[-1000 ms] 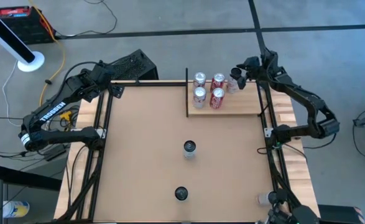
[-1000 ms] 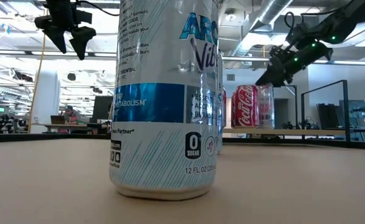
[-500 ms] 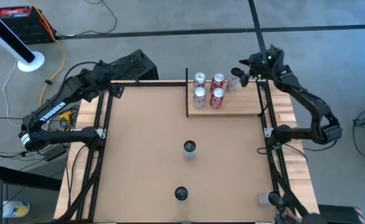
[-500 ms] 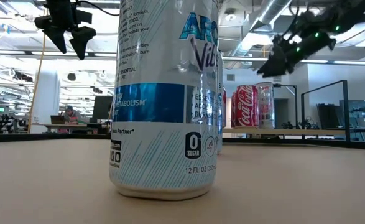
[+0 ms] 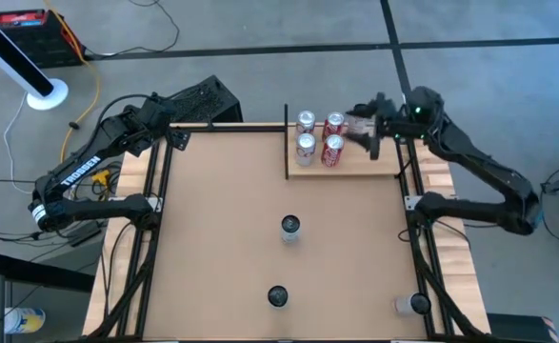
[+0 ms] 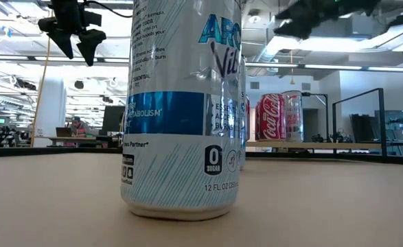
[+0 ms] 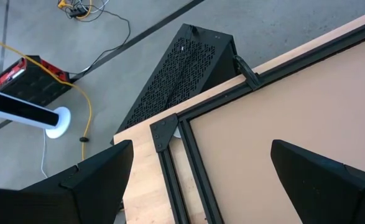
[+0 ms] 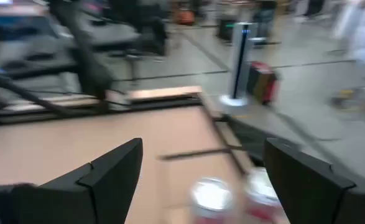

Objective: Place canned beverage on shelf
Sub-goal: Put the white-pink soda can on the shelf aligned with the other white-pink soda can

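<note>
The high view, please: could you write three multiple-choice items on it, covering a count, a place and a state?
1. How many red cans stand on the shelf?
A one
B two
C four

2. Where is the left pincer?
A over the shelf
B low at the table's near edge
C by the far left corner of the table

3. What state is the right pincer in?
A open, holding nothing
B shut on a red can
C shut, empty

Key:
1 B, two red tops show among the cans on the shelf.
2 C, its wrist view looks down on that corner.
3 A, its fingers stand apart with only air between them.
</note>
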You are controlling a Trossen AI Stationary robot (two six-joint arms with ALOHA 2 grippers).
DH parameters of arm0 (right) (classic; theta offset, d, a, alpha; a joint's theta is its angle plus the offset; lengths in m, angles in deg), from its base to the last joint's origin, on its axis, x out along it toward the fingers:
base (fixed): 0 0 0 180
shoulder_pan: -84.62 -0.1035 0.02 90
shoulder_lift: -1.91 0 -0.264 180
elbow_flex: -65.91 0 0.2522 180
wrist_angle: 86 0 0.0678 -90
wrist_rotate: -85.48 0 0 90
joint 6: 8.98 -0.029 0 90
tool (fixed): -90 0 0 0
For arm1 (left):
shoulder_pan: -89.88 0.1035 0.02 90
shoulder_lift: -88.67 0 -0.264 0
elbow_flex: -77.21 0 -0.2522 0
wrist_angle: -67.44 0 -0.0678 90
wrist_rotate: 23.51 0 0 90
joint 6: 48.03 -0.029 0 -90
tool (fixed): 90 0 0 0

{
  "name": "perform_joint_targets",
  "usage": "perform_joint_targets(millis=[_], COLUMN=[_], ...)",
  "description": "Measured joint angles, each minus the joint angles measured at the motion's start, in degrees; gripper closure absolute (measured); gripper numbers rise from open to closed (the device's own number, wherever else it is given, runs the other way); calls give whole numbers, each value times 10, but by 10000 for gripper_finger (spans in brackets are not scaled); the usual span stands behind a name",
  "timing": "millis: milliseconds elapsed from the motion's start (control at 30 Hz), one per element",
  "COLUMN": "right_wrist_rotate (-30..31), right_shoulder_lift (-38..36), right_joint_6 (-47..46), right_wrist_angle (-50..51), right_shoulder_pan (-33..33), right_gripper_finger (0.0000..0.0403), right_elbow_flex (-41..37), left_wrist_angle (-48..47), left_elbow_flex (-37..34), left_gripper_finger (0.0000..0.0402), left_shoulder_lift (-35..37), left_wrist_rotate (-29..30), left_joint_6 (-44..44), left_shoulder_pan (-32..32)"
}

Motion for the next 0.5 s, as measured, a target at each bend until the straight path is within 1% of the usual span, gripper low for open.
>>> perform_joint_targets(millis=[67, 167, 267, 333, 367, 433, 500], right_wrist_rotate=[0, 2, 21, 32, 33, 36, 49], right_shoulder_lift=[4, 15, 27, 35, 37, 37, 36], right_joint_6=[-27, -42, -50, -71, -84, -109, -135], right_wrist_angle=[4, 5, -1, 1, 4, 11, 11], right_shoulder_pan=[-48, -113, -177, -218, -240, -284, -334], right_gripper_finger=[51, 51, 51, 51, 51, 51, 51], right_elbow_flex=[0, 0, 0, 0, 0, -1, -1], left_wrist_angle=[0, 0, 3, 15, 20, 36, 56], left_elbow_flex=[0, 0, 0, 0, 0, 0, 0], left_gripper_finger=[35, 35, 35, 35, 36, 35, 35], left_shoulder_lift=[0, 0, 0, 0, 0, 0, 1], left_wrist_rotate=[0, 0, 0, -5, -17, -63, -145], left_joint_6=[0, 0, 2, 37, 58, 54, 37], left_shoulder_pan=[0, 0, 0, 0, 0, 0, 0])
